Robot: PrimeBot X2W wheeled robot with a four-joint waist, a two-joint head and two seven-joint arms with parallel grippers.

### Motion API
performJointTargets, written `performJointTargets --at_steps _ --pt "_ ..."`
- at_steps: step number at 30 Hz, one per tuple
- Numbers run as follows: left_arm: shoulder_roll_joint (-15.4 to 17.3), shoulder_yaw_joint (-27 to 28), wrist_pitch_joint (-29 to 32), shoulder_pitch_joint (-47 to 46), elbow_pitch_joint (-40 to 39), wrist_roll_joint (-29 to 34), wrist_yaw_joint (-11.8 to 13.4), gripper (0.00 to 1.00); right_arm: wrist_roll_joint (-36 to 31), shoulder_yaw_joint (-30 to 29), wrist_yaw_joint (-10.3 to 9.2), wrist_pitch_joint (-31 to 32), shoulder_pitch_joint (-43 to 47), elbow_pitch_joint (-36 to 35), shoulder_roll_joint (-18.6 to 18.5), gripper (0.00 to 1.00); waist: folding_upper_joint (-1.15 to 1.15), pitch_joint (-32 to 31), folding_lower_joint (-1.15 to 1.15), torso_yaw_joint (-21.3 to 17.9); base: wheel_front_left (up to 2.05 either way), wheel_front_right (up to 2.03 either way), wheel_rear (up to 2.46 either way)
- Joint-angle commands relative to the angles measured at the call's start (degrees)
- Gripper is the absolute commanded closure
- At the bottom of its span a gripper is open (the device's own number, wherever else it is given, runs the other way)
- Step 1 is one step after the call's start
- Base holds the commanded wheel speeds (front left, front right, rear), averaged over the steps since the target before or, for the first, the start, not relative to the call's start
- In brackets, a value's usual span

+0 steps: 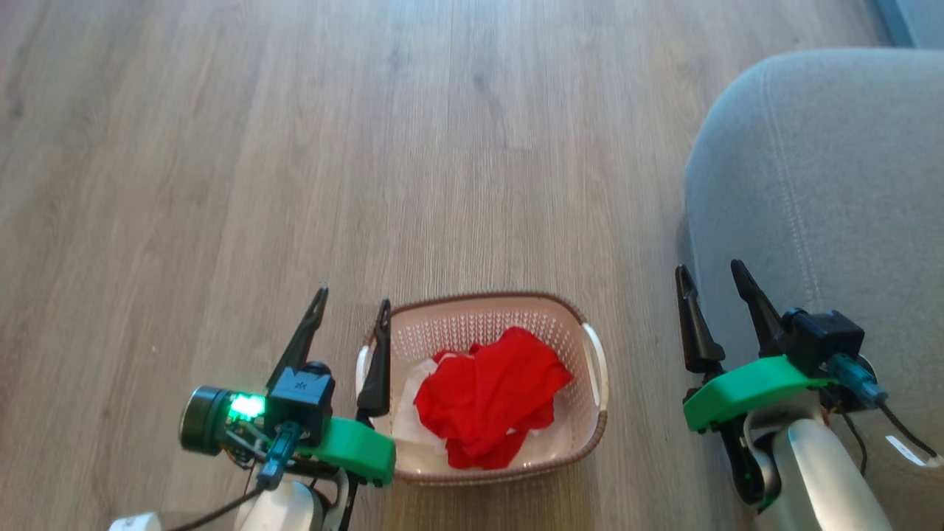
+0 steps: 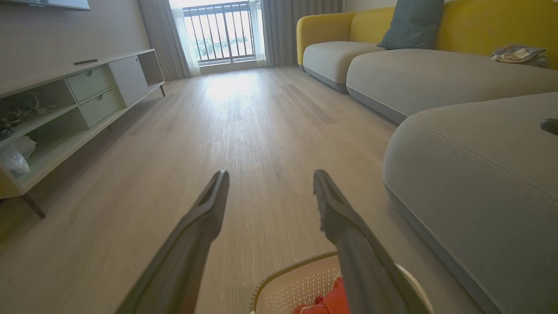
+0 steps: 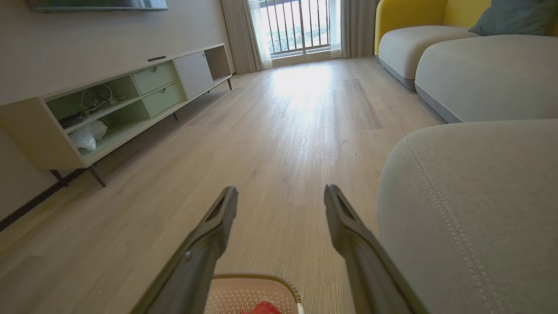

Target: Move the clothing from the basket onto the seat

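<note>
Both claws are spread wide and hold nothing. The left claw [image 1: 354,296] hovers at the near left, its two long dark fingers pointing away from the robot. Seen from the head, its right finger crosses the left rim of the basket [image 1: 479,297]; whether it touches the rim cannot be told. The right claw [image 1: 708,267] hovers at the near right, its fingers over the near left edge of the seat [image 1: 826,184].

The basket is small, cream and perforated, with a brown rim. It sits on the pale wooden floor [image 1: 369,147] close to the robot, between the two claws and nearer the left one. The clothing [image 1: 490,394] lies inside it as a crumpled bright red heap, with white fabric showing beneath on the left side.

The seat is a large grey cushion with a rounded corner and a pale stitched seam. It fills the right side, with a strip of bare floor between it and the basket.

Farther off, the left wrist view shows a low cabinet [image 2: 87,87] along the left wall, a yellow and grey sofa [image 2: 436,74] on the right, and a bright window [image 2: 222,30] at the far end.
</note>
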Motion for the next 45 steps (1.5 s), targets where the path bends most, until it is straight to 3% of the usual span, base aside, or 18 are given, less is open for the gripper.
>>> performJointTargets --at_steps 1,14,20,26,32,45 --pt "0.03 2.1 -0.71 -3.27 -0.86 -0.3 -0.68 0.0 -0.53 1.21 0.02 -0.78 -3.54 -1.3 -0.61 0.0 0.0 2.61 0.0 -0.43 0.0 0.0 0.0" --pt "0.05 -1.83 -0.71 -11.68 12.43 1.53 -8.25 0.0 -4.41 -1.96 0.02 -0.78 -7.2 -0.4 -0.61 0.0 0.0 20.33 0.0 -3.11 0.0 0.0 0.0" --pt "1.78 -5.8 -0.71 -18.15 19.21 4.0 -10.81 0.0 -4.67 -1.57 0.02 -0.78 -8.46 -2.55 -0.61 0.0 0.0 28.77 0.0 -5.62 0.0 0.0 0.0" --pt "2.97 -8.8 -0.71 -24.07 24.62 4.88 -12.33 0.0 -3.61 -1.82 0.02 -0.78 -9.13 -4.17 -0.61 0.0 0.0 34.36 0.0 -7.47 0.0 0.0 0.0" --pt "2.99 -11.43 -0.71 -32.12 35.19 4.84 -14.11 0.0 -2.85 0.44 0.02 -0.78 -9.67 -5.82 -0.61 0.0 0.0 40.04 0.0 -9.75 0.0 0.0 0.0" --pt "5.08 -14.56 -0.71 -44.62 52.19 5.5 -14.48 0.0 1.91 6.51 0.02 -0.78 -11.0 -10.06 -0.61 0.0 0.0 48.51 0.0 -16.81 0.0 0.0 0.0"
